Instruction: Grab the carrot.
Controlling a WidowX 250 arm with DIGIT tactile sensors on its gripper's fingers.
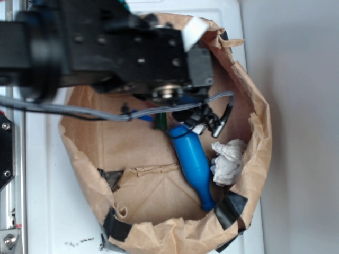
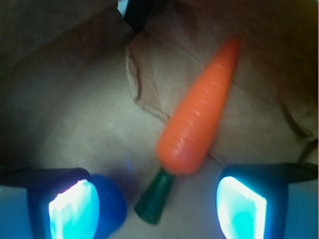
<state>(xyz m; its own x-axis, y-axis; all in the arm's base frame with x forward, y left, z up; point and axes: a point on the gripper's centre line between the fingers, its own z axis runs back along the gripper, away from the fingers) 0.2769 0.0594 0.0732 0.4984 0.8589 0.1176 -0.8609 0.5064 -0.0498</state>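
In the wrist view the orange carrot (image 2: pixel 199 119) lies on brown paper, tip pointing up right, its dark green stem (image 2: pixel 155 195) between my two fingertips. My gripper (image 2: pixel 157 209) is open, with glowing pads (image 2: pixel 75 211) at left and right, and holds nothing. The blue bottle's rounded end (image 2: pixel 110 205) shows just beside the left pad. In the exterior view the arm covers the carrot; only a bit of green stem (image 1: pixel 161 122) peeks out under it. The gripper (image 1: pixel 172 114) hangs inside the paper bag (image 1: pixel 254 159), above the blue bottle (image 1: pixel 193 161).
Crumpled white paper (image 1: pixel 229 161) lies to the right of the bottle inside the bag. The bag's walls are brown paper patched with black tape (image 1: pixel 231 209). It stands on a white surface (image 1: pixel 53 211). A grey cable (image 1: pixel 79 111) runs across under the arm.
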